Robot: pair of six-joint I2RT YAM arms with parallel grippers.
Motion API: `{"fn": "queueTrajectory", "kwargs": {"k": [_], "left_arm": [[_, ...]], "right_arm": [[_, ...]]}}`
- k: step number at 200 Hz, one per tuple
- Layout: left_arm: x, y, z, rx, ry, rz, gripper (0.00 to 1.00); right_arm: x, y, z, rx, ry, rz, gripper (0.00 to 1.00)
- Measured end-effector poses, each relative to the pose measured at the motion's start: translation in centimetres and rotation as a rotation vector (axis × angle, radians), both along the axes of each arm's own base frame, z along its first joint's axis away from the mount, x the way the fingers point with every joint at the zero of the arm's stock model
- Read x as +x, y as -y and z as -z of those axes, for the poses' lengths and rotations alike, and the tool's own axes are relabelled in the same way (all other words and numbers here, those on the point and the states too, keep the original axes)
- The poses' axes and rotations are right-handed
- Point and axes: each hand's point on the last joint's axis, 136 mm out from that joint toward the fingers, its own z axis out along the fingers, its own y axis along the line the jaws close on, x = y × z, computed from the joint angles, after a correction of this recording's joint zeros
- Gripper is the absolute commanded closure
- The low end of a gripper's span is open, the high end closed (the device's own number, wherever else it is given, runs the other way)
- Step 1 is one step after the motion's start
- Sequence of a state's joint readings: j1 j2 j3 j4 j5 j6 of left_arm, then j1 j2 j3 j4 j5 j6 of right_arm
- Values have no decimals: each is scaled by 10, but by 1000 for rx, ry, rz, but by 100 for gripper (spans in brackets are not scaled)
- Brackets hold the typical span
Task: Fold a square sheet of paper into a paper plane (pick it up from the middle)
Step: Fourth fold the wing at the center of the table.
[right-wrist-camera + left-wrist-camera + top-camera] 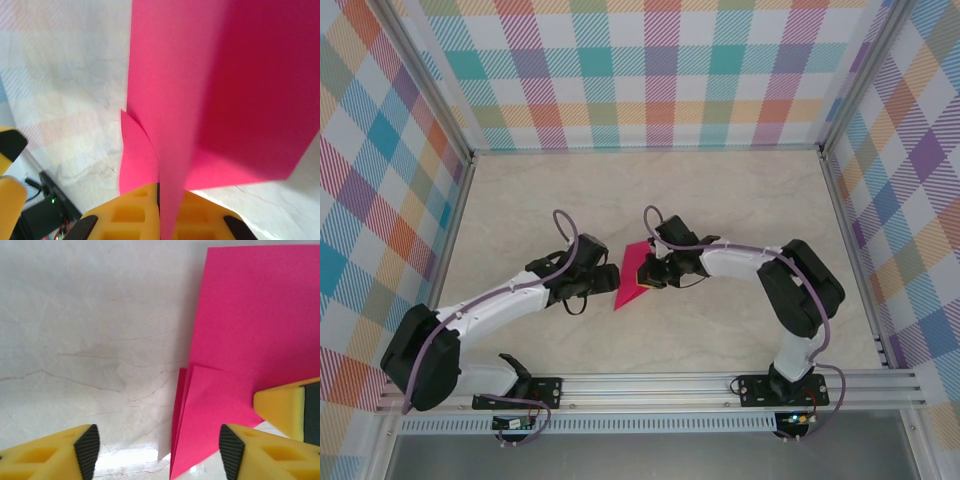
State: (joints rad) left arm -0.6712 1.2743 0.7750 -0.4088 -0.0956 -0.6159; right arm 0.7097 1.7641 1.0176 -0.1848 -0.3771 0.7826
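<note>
The square sheet of paper (pixel 632 276), magenta-pink and folded into a pointed shape, stands on edge above the table between my two grippers. My right gripper (pixel 654 272) is shut on it. In the right wrist view the yellow jaws (pixel 160 195) pinch a folded edge of the paper (pixel 220 85), which rises up and away from them. My left gripper (pixel 603 279) is open. In the left wrist view its fingertips (pixel 88 450) stand wide apart, with the paper's lower point (pixel 200 440) between them, nearer the right pad and touching neither. A finger of the right gripper (pixel 285 407) shows against the paper.
The pale marble-pattern tabletop (pixel 520 210) is walled by checked panels (pixel 660 70) at the back and sides. An aluminium rail (pixel 650 385) with both arm bases runs along the near edge.
</note>
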Motion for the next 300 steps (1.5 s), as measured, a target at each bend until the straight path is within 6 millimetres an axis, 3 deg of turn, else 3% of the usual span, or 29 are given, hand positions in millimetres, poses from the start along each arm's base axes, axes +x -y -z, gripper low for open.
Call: {"fn": "queueTrajectory", "kwargs": {"k": [20,61,100,134,146,167,222,260,300], "left_arm": [[5,7,-19,-50,74,32,1],[12,19,-36,-96,195,128,0],[15,24,-37,-49,301,252,5],[16,25,-26,-5,380,332,10],[14,25,-14,12,388,365,16],[11,28,1,42,398,436,16],[13,40,8,61,540,565,16],[16,49,24,67,561,624,27],[21,56,36,70,579,650,47]], "right_arm": [[4,11,-8,-44,0,79,95],[8,23,-13,-121,-63,194,96],[21,8,-31,-93,-77,209,95],[36,-11,-24,-96,-111,191,95],[35,-11,-18,-109,-129,190,95],[28,-6,-10,-144,-169,190,95],[30,-15,-17,-130,-229,175,95],[34,-10,-21,-114,-270,190,95],[34,-8,-20,-104,-300,196,95]]}}
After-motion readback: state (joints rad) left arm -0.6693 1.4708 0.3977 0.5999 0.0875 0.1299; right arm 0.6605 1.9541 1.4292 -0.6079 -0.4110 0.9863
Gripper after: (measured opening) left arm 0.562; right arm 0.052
